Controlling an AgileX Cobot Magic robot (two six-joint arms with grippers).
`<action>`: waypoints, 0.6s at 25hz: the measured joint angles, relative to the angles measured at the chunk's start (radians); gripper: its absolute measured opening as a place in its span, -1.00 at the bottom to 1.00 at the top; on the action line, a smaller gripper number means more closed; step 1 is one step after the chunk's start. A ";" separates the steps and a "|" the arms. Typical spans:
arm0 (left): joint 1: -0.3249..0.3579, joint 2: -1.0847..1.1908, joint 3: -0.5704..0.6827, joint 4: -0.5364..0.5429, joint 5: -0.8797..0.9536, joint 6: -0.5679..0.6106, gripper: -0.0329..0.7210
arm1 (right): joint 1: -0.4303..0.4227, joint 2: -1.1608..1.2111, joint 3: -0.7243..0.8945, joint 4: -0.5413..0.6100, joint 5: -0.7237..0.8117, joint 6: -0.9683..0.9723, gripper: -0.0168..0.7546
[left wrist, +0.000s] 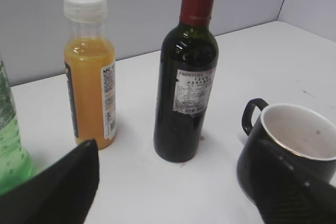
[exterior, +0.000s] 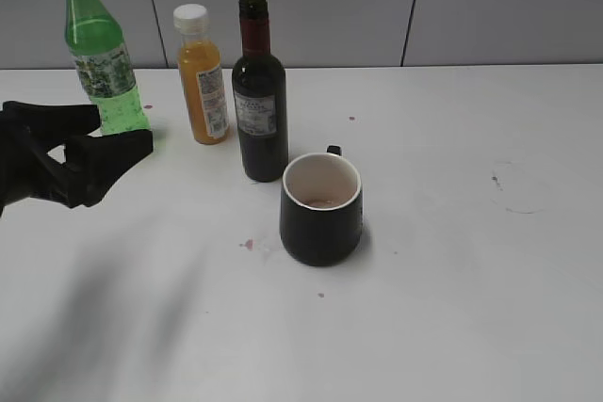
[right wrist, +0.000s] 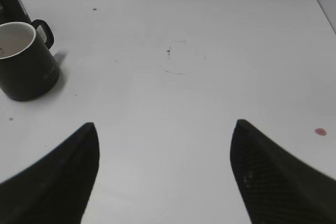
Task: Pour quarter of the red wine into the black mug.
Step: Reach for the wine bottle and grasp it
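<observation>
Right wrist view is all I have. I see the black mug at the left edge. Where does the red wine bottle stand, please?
Observer: The red wine bottle stands upright just behind the black mug, slightly to its left.
Operator: Does the left claw hold it?
Observer: No. The left claw is open and apart from it, near the green bottle.
Operator: Is something between them?
Observer: Yes, an orange juice bottle with its white cap on.

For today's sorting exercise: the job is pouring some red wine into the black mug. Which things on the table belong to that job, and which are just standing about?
Belong to the job:
wine bottle
black mug

Just standing about:
orange juice bottle
green bottle
</observation>
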 joint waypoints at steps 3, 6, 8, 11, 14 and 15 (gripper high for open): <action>-0.016 0.056 -0.051 0.004 0.000 0.005 0.92 | 0.000 0.000 0.000 0.000 0.000 0.000 0.58; -0.058 0.111 -0.100 0.001 0.001 0.048 0.92 | 0.000 0.000 0.000 0.000 0.000 0.000 0.58; -0.092 0.156 -0.122 -0.029 0.001 0.101 0.92 | 0.000 0.000 0.000 0.000 0.000 -0.001 0.58; -0.139 0.217 -0.154 -0.115 0.003 0.173 0.92 | 0.000 0.000 0.000 0.000 0.000 -0.001 0.58; -0.173 0.260 -0.190 -0.186 0.004 0.193 0.92 | 0.000 0.000 0.000 0.000 0.000 -0.001 0.58; -0.181 0.272 -0.200 -0.202 0.004 0.197 0.92 | 0.000 0.000 0.000 0.000 0.000 -0.001 0.58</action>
